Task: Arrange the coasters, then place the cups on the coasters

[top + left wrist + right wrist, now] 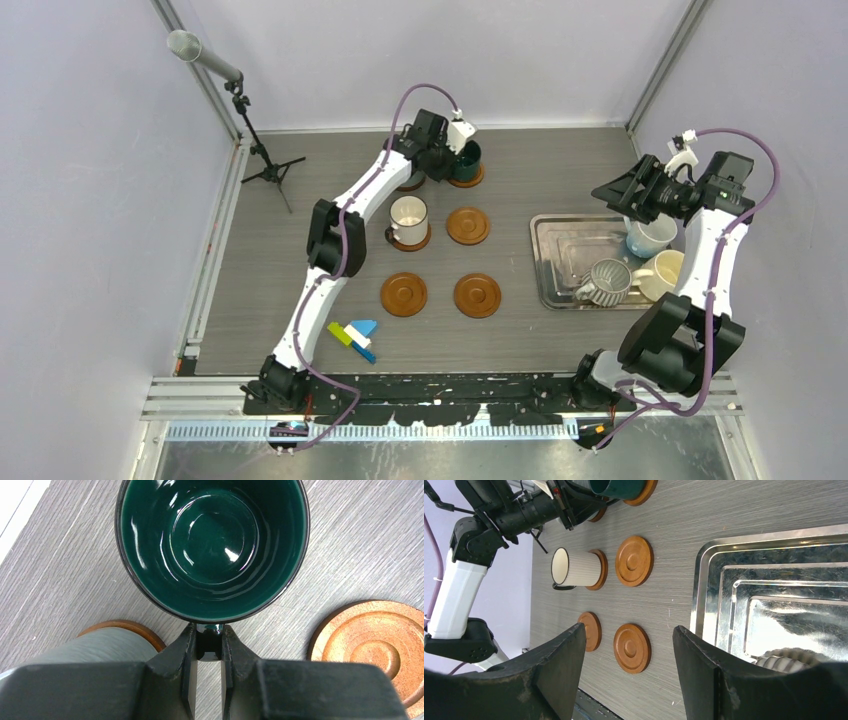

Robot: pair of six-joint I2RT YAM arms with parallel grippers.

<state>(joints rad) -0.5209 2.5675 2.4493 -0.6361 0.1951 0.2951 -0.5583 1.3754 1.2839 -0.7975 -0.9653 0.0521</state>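
Top view: six coasters [477,296] lie on the table [270,290], one half hidden under the left arm [365,190]. Six cups [662,272] show, one mostly hidden under the left arm. The green cup [466,158] and white cup [408,215] stand on coasters, and three are in the tray [575,245].

Left wrist: the left gripper [210,641] pinches the green cup's handle. A grey cup [100,645] is cut off.

Right wrist: the right gripper [629,635] has its fingers apart and holds nothing.

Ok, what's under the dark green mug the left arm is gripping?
A round reddish-brown wooden coaster: only its rim shows beneath the glossy dark green ceramic mug. The mug hides the coaster's middle, and whether they touch cannot be seen.
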